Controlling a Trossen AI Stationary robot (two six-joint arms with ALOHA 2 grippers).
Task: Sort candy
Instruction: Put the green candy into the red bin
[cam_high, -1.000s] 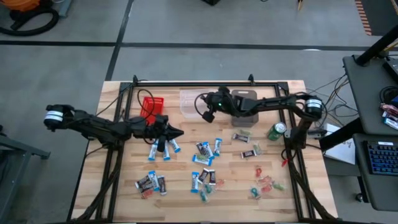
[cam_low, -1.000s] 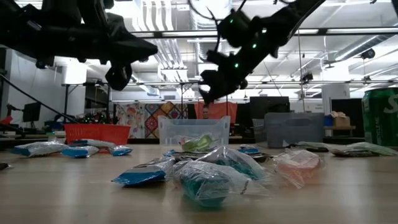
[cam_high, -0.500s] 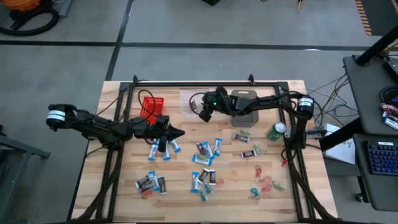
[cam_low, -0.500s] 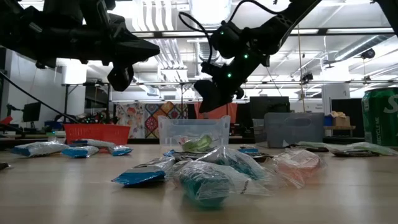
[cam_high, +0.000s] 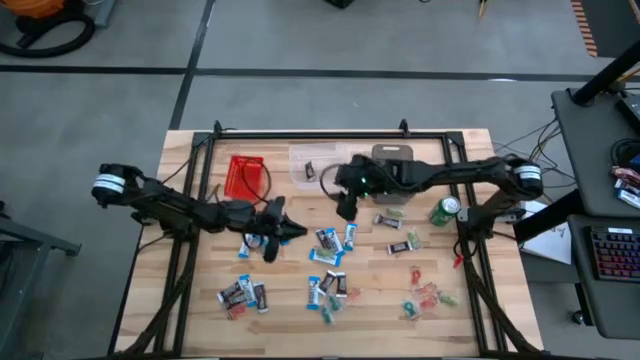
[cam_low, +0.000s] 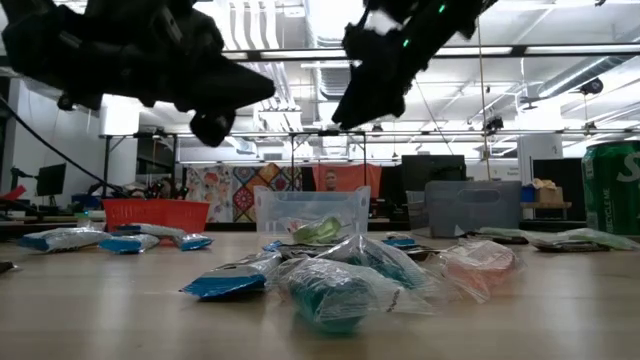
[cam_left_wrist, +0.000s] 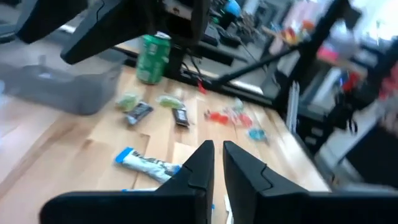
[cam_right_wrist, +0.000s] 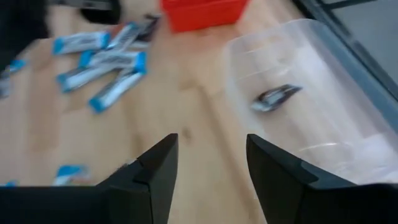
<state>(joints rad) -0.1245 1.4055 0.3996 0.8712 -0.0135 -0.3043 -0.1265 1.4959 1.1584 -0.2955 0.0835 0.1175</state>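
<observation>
Wooden table (cam_high: 190, 310) in an open workshop, three bins along the 12 o'clock edge; sort is barely started: clear bin (cam_right_wrist: 323, 93) shows only one dark sweet (cam_right_wrist: 278, 94), red bin (cam_high: 245, 176) looks empty from above, grey bin (cam_high: 392, 156) contents can't tell. Nearly all the candy (cam_high: 330, 245) lies loose, clustered at centre and toward 6 o'clock. Right gripper (cam_right_wrist: 208, 165) is beside the clear bin, fingers well apart, holding nothing. Left gripper (cam_left_wrist: 214, 163) hovers at centre-left over the blue-and-white bars (cam_left_wrist: 146, 163), fingers almost together with a thin gap, nothing visibly clamped
</observation>
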